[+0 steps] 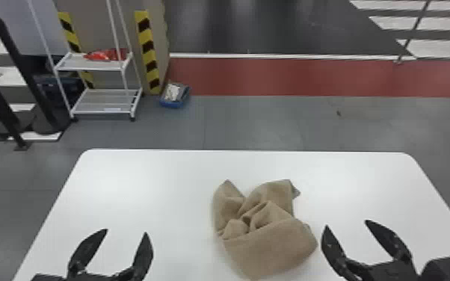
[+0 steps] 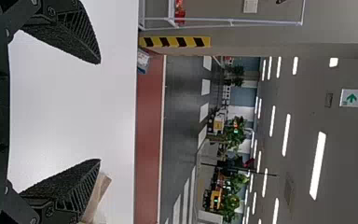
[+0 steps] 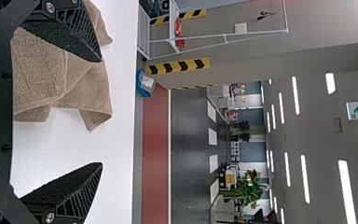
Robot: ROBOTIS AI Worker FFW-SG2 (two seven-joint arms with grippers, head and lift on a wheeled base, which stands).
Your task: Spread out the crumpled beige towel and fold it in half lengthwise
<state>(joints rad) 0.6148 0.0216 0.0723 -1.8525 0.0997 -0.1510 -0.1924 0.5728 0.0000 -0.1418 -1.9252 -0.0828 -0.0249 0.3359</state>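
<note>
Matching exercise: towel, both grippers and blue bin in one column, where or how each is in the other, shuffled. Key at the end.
Column 1
1. Towel
2. Left gripper
3. Blue bin
4. Right gripper

Column 2
A. On the floor beyond the table, near the white cart
B. Open, to the right of the cloth
C. Crumpled on the tabletop
D. Open, to the left of the cloth

Right pairs: 1-C, 2-D, 3-A, 4-B
</note>
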